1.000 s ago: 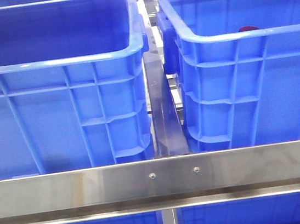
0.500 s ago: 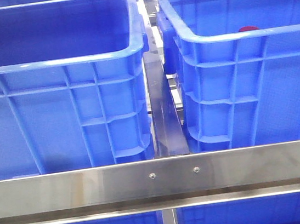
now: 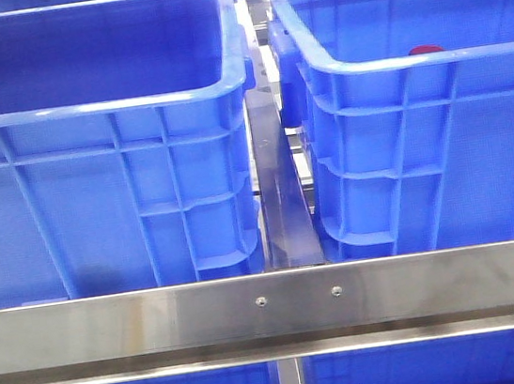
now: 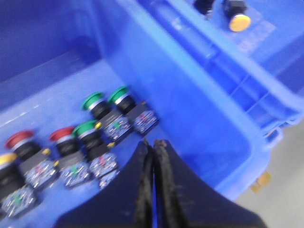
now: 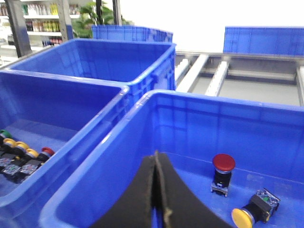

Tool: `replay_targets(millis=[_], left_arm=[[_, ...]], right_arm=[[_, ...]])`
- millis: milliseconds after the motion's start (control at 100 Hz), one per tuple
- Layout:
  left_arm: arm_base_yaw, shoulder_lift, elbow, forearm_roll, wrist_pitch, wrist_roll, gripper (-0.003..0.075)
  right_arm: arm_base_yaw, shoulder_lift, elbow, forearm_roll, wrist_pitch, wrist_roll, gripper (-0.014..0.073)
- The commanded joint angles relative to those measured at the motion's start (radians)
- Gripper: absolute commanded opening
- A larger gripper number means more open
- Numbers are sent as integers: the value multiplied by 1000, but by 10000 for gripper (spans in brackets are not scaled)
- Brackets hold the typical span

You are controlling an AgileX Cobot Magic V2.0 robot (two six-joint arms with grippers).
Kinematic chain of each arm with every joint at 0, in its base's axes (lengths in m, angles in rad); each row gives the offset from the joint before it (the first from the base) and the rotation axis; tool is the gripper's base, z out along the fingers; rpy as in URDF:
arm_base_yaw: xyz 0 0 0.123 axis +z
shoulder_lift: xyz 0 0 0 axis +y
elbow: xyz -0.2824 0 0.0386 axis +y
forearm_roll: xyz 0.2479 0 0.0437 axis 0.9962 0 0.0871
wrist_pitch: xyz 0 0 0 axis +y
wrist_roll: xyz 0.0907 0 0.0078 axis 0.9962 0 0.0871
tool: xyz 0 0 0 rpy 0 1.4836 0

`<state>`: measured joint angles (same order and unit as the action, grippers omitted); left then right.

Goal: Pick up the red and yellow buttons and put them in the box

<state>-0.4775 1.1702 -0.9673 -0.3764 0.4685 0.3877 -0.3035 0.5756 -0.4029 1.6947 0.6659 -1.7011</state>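
My left hand (image 4: 153, 145) is pressed shut, the two dark fingers meeting along a thin seam with nothing between them. It hangs over the floor of a blue crate (image 4: 190, 109), just beside a cluster of push buttons lying on their sides: three green-capped ones (image 4: 93, 101), two red-capped ones (image 4: 18, 138), and a yellow cap (image 4: 4, 158) at the edge of the view. Over that crate's wall, in the neighbouring crate, I can see another yellow button (image 4: 239, 22).

My right hand (image 5: 156, 164) is likewise closed tight and empty, its fingers touching tip to tip. It sits above the inside of the box (image 5: 190, 114). On the box floor a red button (image 5: 223, 164) stands upright, and near it a yellow button (image 5: 243, 217) lies tipped over on its side. The crate alongside holds a row of buttons (image 5: 21, 152) with green, yellow and red caps.

From the front I see the two crates side by side behind a steel rail (image 3: 272, 308), and only the red cap (image 3: 425, 50) peeks over the rim of the box (image 3: 410, 60).
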Motion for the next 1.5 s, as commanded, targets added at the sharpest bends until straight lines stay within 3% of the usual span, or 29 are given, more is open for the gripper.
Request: replay_targets(millis=[0,260,510,1490], left_arm=[[2,-79,54,-19,-140,-12,-19],[2,-281,311,-19,-319,-12,-19],[2,-454,471,-19,-397,-12,-19],[2,-495,489,-33,-408,-12,-19]], right_arm=[[-3,-81,21,64,30,2,-60],[-3,-289,145,64,34,2,-60],[-3,-367,183,64,55,2,-60],[-3,-367,183,64,54,2,-60]])
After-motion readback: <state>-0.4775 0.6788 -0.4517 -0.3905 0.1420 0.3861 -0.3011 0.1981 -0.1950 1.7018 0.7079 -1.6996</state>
